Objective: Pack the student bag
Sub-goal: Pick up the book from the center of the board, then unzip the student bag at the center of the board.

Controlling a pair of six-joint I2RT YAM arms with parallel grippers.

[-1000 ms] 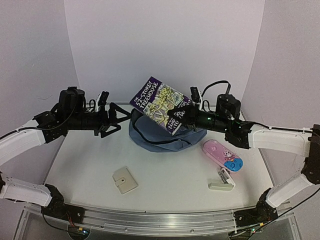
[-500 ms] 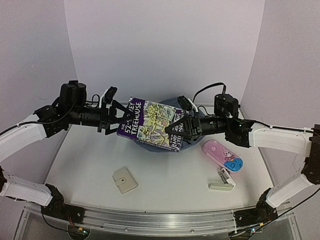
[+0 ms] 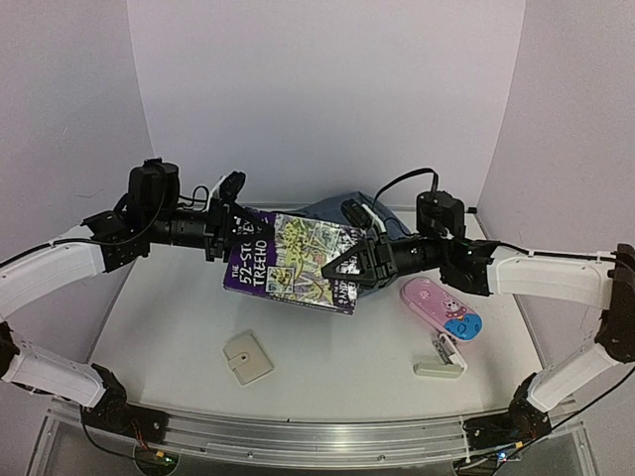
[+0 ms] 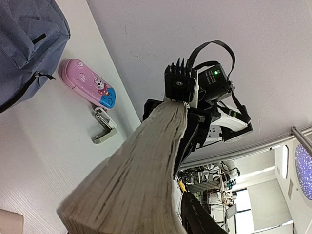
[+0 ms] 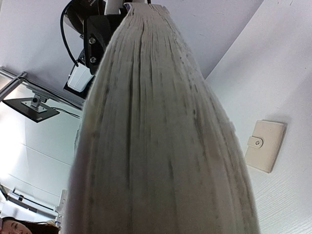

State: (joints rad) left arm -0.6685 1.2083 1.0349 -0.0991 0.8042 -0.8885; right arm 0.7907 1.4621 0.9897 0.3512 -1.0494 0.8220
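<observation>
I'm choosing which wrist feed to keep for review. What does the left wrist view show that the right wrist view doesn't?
Only the left wrist view: the student bag, a pink pencil case, a beige stapler, and the right tool at the book's far end. Only the right wrist view: the left tool. Both: the book, seen edge-on across its pages, a cream wallet, and the white table.

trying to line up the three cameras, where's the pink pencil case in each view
top external: the pink pencil case is right of centre, just right of the book.
left wrist: the pencil case is upper left, below and right of the blue bag.
right wrist: not in it.
shared landmark: the book; its page edges run through both wrist views.
</observation>
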